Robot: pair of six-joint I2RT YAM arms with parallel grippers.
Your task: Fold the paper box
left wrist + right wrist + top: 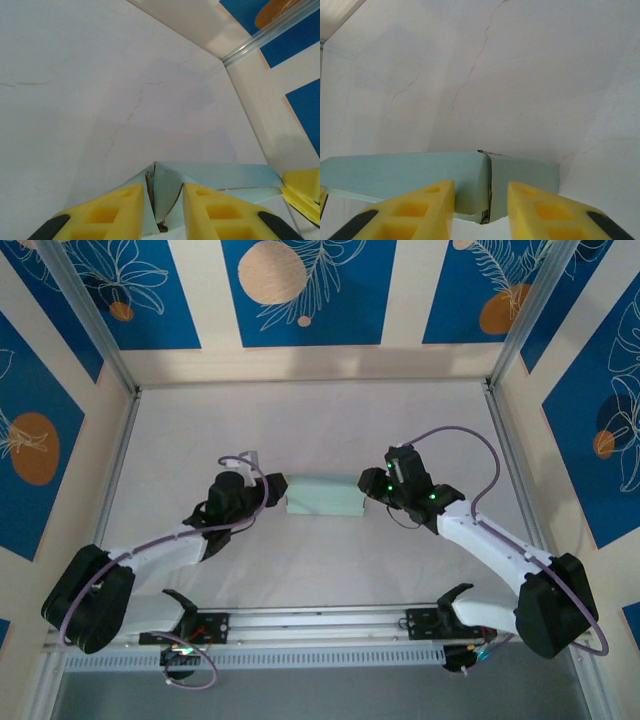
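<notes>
Top external: paper box (322, 494) above white tabletop (300, 420), lodged between left claw (272, 492) and right claw (368, 483); blue leaf-patterned walls (310, 290) beyond both; cannot tell either claw's grip.

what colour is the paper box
Pale grey-green, close to mint. The paper box shows this best in the right wrist view.

Box (323, 496): pale grey-green card, folded into a long flat rectangle. Up above table (330, 430), frame centre, long axis left-right. Left end flaps loosely tucked, not flush.
</notes>
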